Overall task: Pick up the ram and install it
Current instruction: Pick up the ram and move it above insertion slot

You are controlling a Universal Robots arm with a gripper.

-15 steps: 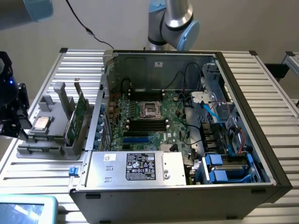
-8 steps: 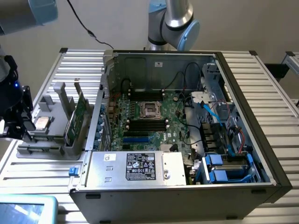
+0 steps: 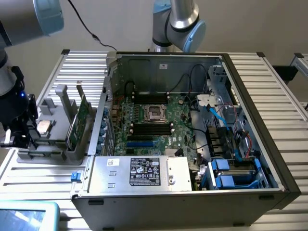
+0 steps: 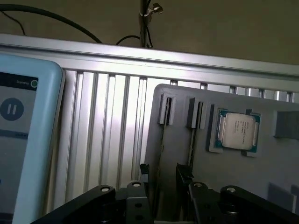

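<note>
The ram (image 3: 77,126), a long thin stick, stands on edge in the low slots of a grey holder (image 3: 43,159); the green board (image 3: 86,109) in the tall slots is another card. My gripper (image 3: 17,139) hangs over the holder's end at the exterior view's left, right at the ram. In the wrist view the gripper (image 4: 163,170) is open. Its black fingertips (image 4: 144,169) stand either side of a thin dark line running from a slot in the holder (image 4: 261,186). That line is the ram. The motherboard's black memory slots (image 3: 151,126) lie in the open computer case (image 3: 250,96).
A square silver processor chip (image 3: 44,126) (image 4: 238,130) sits in a recess of the holder. A tablet (image 3: 26,214) (image 4: 23,140) lies at the table's near corner. The power supply (image 3: 144,172) and blue drive bays (image 3: 231,173) fill the case's near side. Cables cross the motherboard.
</note>
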